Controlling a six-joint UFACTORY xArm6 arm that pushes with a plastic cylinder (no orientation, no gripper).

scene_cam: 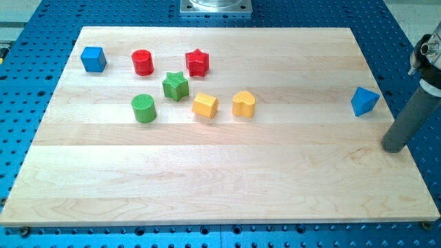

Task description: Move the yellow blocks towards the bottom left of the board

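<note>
tip (394,146) touches nothing, just below blue block (364,101).

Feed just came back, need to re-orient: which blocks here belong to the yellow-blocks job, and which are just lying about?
Job:
yellow hexagonal block
yellow heart block
my tip, far to their right

Lying about:
blue cube
red cylinder
red star
green star
green cylinder
blue triangular block

1 high front view, angled down, whole board (207,186).

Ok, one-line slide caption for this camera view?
My tip rests at the board's right edge below the blue block, far from the two yellow blocks mid-board.
</note>
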